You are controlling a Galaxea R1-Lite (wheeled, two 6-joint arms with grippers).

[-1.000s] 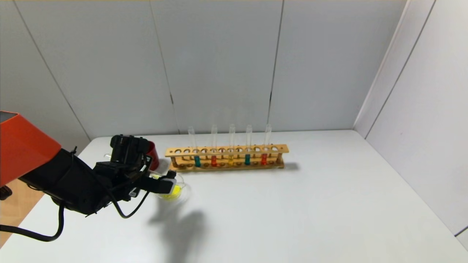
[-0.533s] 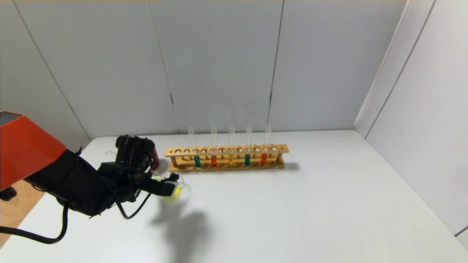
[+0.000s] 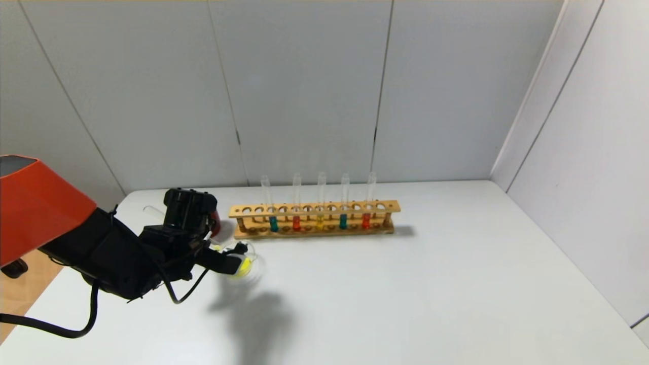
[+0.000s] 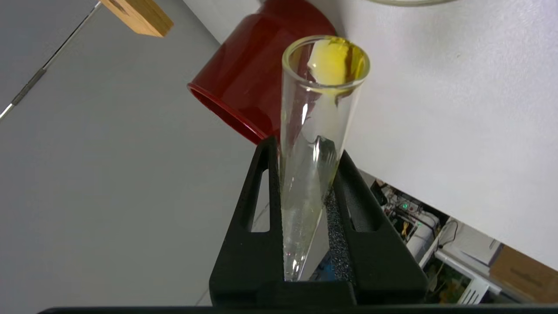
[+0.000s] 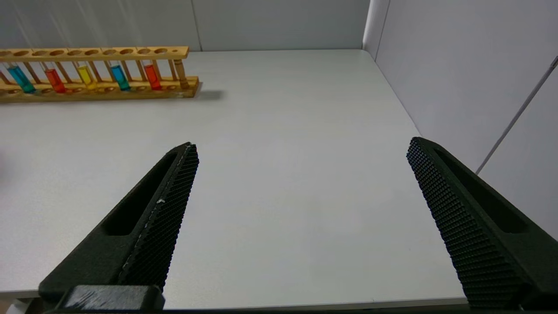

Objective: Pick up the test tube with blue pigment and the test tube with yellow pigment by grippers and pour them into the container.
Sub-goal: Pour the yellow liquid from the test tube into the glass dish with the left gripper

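Observation:
My left gripper point(image 3: 225, 257) is shut on the test tube with yellow pigment point(image 4: 320, 109). It holds the tube tilted, mouth down, over the container point(image 3: 257, 268), a low clear glass dish with yellow liquid in it. In the left wrist view yellow liquid sits at the tube's mouth, and my left gripper point(image 4: 305, 150) grips the tube between its mouth and its closed end. The test tube with blue pigment point(image 3: 274, 223) stands in the wooden rack point(image 3: 314, 207), with a twin blue tube point(image 3: 343, 221) further right. My right gripper point(image 5: 304, 146) is open and empty above the table's near right, out of the head view.
A dark red cup point(image 3: 216, 223) stands just behind my left gripper, next to the rack's left end, and lies close to the tube in the left wrist view point(image 4: 257, 91). The rack also holds a yellow tube point(image 3: 320, 221) and two red tubes point(image 3: 296, 223). Grey walls enclose the table at the back and right.
My left arm has shifted a little to the right and rolled its wrist further, tipping the tube more over the dish. The rack and its tubes have not moved.

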